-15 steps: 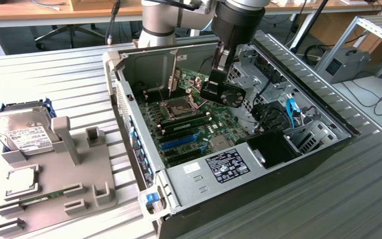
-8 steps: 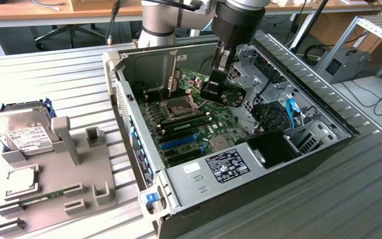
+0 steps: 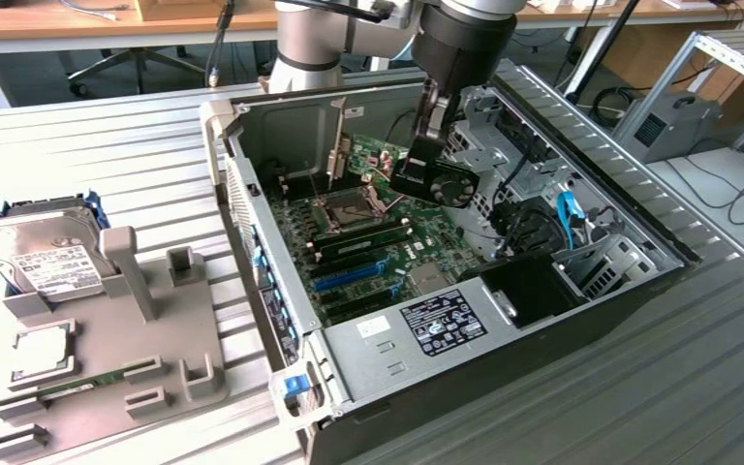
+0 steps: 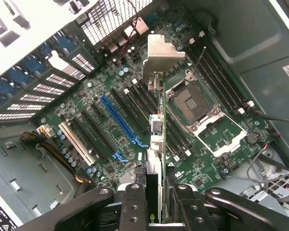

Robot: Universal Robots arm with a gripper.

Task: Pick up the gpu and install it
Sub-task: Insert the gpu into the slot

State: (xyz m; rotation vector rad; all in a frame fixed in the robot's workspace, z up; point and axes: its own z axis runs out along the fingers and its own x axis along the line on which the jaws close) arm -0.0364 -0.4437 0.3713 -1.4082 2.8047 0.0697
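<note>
The jaws are clamped on the gpu (image 3: 448, 182), one finger on each flat face. In the wrist view the card (image 4: 162, 139) shows edge-on between them, its silver bracket (image 4: 161, 55) at the far end. The arm (image 3: 463, 39) reaches down into the open case (image 3: 282, 136), which lies on its side on the tabletop (image 3: 113, 155), towards the edge at the exterior view's right.

The gpu hangs on edge inside the case, over the motherboard (image 3: 372, 228), fan facing the exterior camera. In the wrist view it lies between the black expansion slots and the open CPU socket (image 4: 192, 103), just beside the socket. The long blue slot (image 4: 120, 120) sits apart from the card with nothing in it. Whether the card's lower edge touches the board cannot be told.

Near the tabletop's edge at the exterior view's left stands a grey holder (image 3: 127, 358). It carries a hard drive (image 3: 49, 262) at its far corner, a CPU (image 3: 43, 349) and a RAM stick (image 3: 94, 383) nearer the front.
</note>
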